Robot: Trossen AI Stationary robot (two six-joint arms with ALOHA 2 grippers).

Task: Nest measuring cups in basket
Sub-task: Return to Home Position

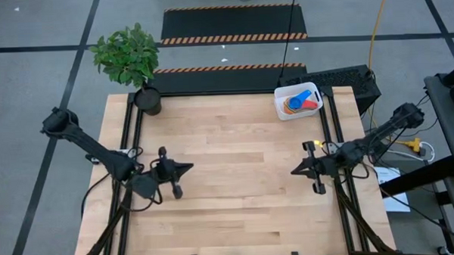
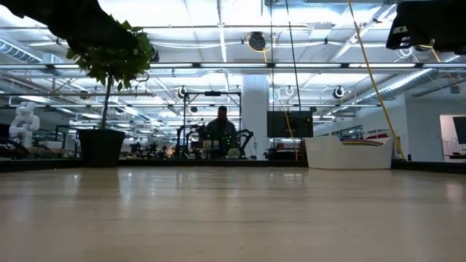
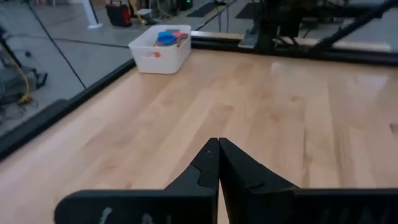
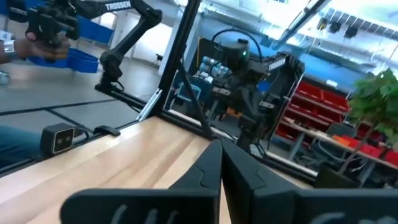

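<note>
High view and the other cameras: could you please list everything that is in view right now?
light wooden table: one, pale wood, under both arms.
white rectangular plastic basket: one, white, table's far right corner.
small plastic measuring cups: one nested stack, blue, red and orange showing, inside the basket; number unclear.
dark round plant pot: one, dark, green leafy plant in it, far left corner.
people: at least two, one a dark figure in the room behind the table, another partly in view at the table's near side.
left gripper: one, dark, shut, over the table's left side.
right gripper: one, dark, shut, over the table's right side.
</note>
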